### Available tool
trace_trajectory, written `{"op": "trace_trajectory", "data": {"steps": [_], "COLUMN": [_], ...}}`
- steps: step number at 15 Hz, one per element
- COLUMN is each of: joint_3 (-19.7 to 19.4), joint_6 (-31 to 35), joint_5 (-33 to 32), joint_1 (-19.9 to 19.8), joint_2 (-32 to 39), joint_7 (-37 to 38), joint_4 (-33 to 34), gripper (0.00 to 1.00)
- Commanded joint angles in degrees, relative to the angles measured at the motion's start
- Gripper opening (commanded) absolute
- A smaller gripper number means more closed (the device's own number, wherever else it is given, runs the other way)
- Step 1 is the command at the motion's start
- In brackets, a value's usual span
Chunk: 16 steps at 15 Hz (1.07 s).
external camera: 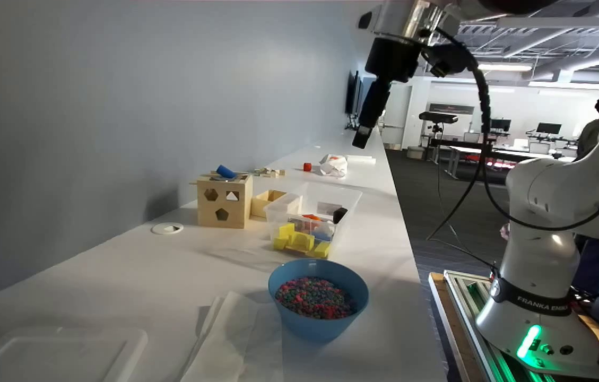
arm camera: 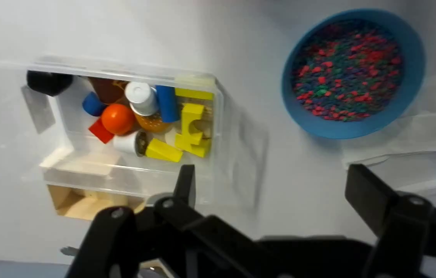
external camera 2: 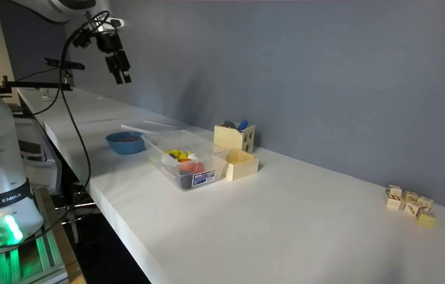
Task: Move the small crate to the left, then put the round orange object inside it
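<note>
The small crate, an open box of pale wood, stands against the clear plastic bin's wall side in both exterior views (external camera: 266,203) (external camera 2: 242,165). In the wrist view the crate (arm camera: 80,204) is partly covered by the bin's rim and my gripper. The round orange object (arm camera: 117,119) lies inside the clear bin (arm camera: 218,100) among toys in the wrist view. In the exterior views I cannot clearly pick it out through the bin. My gripper (arm camera: 272,173) is open and empty. It hangs high above the table in both exterior views (external camera: 361,139) (external camera 2: 123,80).
The bin (external camera 2: 167,173) also holds yellow blocks (arm camera: 192,127) and white and blue pieces. The blue bowl (external camera: 318,323) holds small coloured bits. A wooden cube with holes (external camera: 223,204) stands beside the crate. Small wooden blocks (external camera 2: 410,203), paper (external camera: 235,334) and a flat lid (external camera: 55,350) lie around.
</note>
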Motion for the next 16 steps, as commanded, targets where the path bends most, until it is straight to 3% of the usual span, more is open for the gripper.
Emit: {"op": "trace_trajectory", "data": {"steps": [1, 5, 6, 8, 11, 13, 16], "joint_3": [-6.37, -12.53, -10.95, -12.7, -12.54, -15.6, -23.46], "joint_6": [3.17, 0.71, 1.54, 1.3, 1.25, 3.67, 4.1], "joint_5": [-2.73, -6.15, -4.48, -4.94, -5.0, -6.2, -9.17], "joint_1": [-5.09, -12.7, -10.39, -12.8, -12.99, -13.89, -15.39], "joint_2": [-3.05, -0.75, -0.75, -0.49, -0.4, 1.19, 5.77], "joint_7": [-1.27, -1.73, -2.01, -2.41, -2.34, -6.0, -18.69], "joint_4": [-6.0, -6.3, -5.64, -6.04, -6.09, -5.87, -3.3], "gripper": [1.0, 1.0, 1.0, 1.0, 1.0, 1.0, 1.0]}}
